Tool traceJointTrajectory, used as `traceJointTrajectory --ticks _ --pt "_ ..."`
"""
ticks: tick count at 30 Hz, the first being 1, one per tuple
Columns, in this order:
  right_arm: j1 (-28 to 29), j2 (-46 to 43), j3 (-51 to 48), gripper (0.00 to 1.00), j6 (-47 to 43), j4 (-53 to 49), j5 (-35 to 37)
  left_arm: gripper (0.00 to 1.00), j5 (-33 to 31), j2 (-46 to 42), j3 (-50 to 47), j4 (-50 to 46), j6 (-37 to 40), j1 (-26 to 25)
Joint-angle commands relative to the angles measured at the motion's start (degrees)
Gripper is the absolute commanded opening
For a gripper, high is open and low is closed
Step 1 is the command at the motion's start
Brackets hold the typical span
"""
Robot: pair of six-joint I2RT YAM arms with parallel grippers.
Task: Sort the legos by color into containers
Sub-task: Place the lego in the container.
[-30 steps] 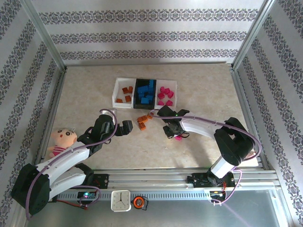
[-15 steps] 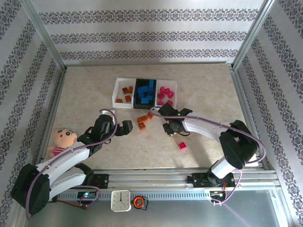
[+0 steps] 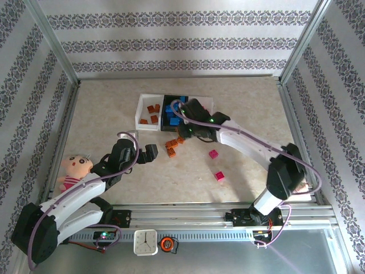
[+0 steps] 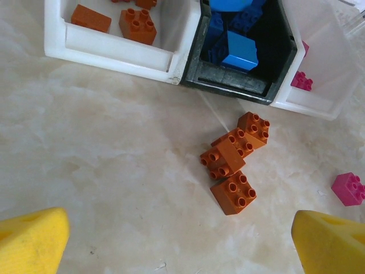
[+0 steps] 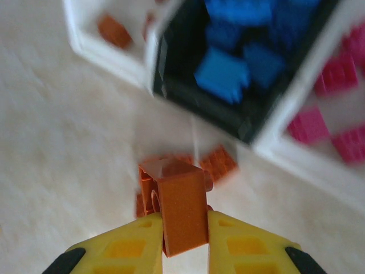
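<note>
My right gripper (image 5: 181, 240) is shut on an orange-brown lego (image 5: 181, 208), held above the table just in front of the containers. In the top view the right gripper (image 3: 185, 132) hangs by the black bin (image 3: 166, 114) of blue legos (image 4: 239, 54). The left white bin (image 3: 142, 121) holds orange legos (image 4: 137, 23); the right white bin (image 4: 319, 100) holds pink ones (image 4: 301, 81) and is partly hidden by the arm. Four loose orange legos (image 4: 234, 192) lie ahead of my open left gripper (image 4: 182, 251). Two pink legos (image 3: 213, 153) lie on the table.
A doll with a pink body (image 3: 74, 168) lies at the left edge beside the left arm. A small clock (image 3: 145, 242) sits on the front rail. Metal frame rails and patterned walls bound the table (image 3: 245, 103).
The right arm has swung back and left from the middle of the table to the front of the bins, its jaws closing. A pink lego it covered is exposed. The left arm is still.
</note>
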Motion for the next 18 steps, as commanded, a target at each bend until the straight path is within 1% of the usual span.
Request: traceJointTrajectory --ticks 1,4,8,15,17,18 --pt "-0.05 8.17 8.82 0.2 -1.01 3.47 -1.72 1.0 -2.32 -2.14 0.25 -5.03 -0.91 0.6" --pt "-0.21 16.31 18.69 0.2 -0.83 3.71 -3.42 1.0 -4.44 -4.42 0.43 -8.41 -0.94 0.8" --pt "-0.52 26.51 32.22 0.21 -0.47 2.87 -3.66 1.0 -3.75 -7.26 0.02 -10.25 -0.93 0.95" --pt "-1.64 41.53 50.63 0.22 2.32 -0.72 -3.91 1.0 -3.36 -10.44 -0.91 -13.08 -1.02 1.38" --pt "-1.8 45.01 55.39 0.24 2.93 -1.99 -3.63 1.0 -3.12 -10.93 -0.96 -13.56 -0.93 1.5" --pt "-1.81 46.87 58.13 0.29 3.1 -2.9 -3.5 1.0 -3.05 -11.06 -0.87 -13.92 -0.85 1.52"
